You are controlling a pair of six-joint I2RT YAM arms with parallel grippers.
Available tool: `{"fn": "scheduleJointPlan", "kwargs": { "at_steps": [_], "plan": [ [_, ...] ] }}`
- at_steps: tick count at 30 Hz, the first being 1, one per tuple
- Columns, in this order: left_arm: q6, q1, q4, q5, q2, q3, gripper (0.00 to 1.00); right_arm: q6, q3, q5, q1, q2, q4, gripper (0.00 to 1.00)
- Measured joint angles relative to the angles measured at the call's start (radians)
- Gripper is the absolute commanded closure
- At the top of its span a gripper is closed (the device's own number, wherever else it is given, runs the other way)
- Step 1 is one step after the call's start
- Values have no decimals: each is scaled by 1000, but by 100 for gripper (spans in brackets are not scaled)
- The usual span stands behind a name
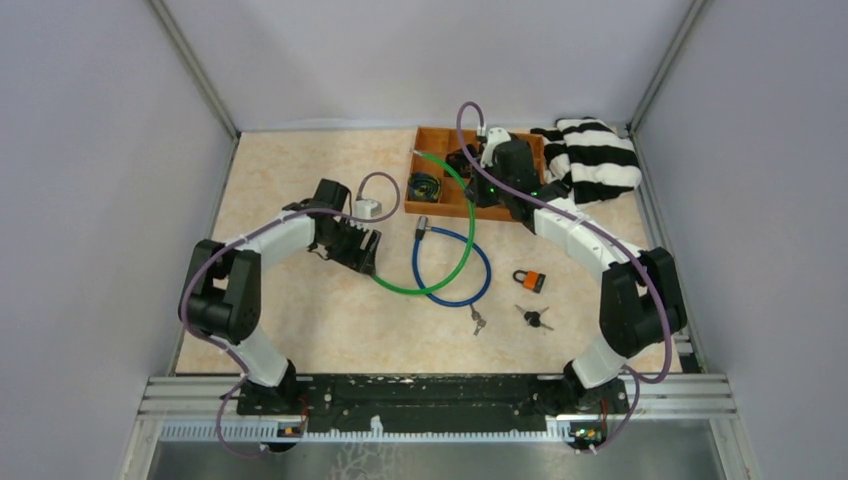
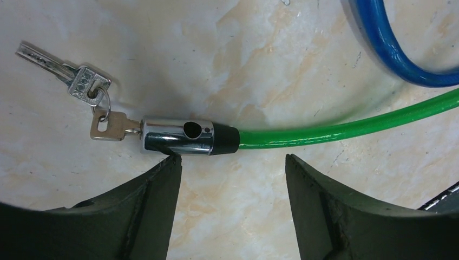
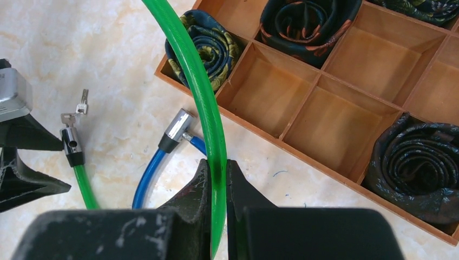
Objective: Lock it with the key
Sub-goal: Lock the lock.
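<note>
Key (image 2: pixel 108 127): seated in the end of the lock (image 2: pixel 178 137) on the table (image 2: pixel 270 54), a detail only your wrist views show. Left gripper (image 2: pixel 233 165): low, jaws wide, just short of the lock. Right gripper (image 3: pixel 217 173): stretched out over the tray (image 3: pixel 319 74), pinching the green cable (image 3: pixel 201 97).

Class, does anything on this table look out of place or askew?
The green coated cable, pinched in the right gripper, is lifted across a rolled patterned tie in the wooden compartment tray, not lying flat.
</note>
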Motion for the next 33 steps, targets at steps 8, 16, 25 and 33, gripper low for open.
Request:
{"fn": "scheduleJointPlan", "kwargs": {
  "at_steps": [8, 16, 25, 33],
  "plan": [
    [-39, 0, 23, -20, 36, 0, 40, 1, -26, -46, 0, -2, 26, 100],
    [-46, 0, 43, -26, 90, 53, 43, 3, -76, -153, 0, -3, 79, 100],
    [-38, -35, 58, -69, 150, 121, 58, 27, -133, -223, 0, -3, 134, 100],
    [-29, -69, 83, -112, 159, 125, 65, 40, -153, -236, 0, -8, 163, 100]
  ]
}}
